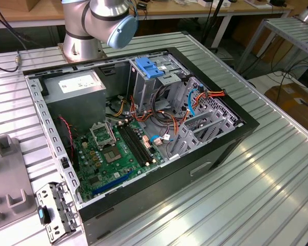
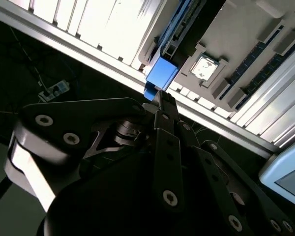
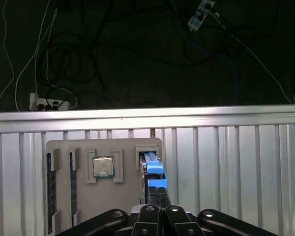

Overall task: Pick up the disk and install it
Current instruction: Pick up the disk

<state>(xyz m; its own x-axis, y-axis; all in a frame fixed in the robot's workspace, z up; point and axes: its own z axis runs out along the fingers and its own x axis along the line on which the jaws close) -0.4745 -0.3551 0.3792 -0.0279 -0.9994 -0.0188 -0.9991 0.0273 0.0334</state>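
Hovering clenched, the end effector (image 3: pixel 159 193) sits just at the blue end of the disk (image 3: pixel 156 176), which stands on edge in a grey holder (image 3: pixel 130 206) beside a processor chip (image 3: pixel 103 167).

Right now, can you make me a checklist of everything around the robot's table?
Surface: ribbed metal table carrying an open computer case.
Job's things: the disk sits in a slot of the grey tray, blue rail showing.
Clutter: processor chip and memory sticks in the same tray.
End effector: tip right at the disk's blue rail.
Cables: orange and red wires inside the case; loose cables on the floor.
Surroundings: workbenches behind the table.
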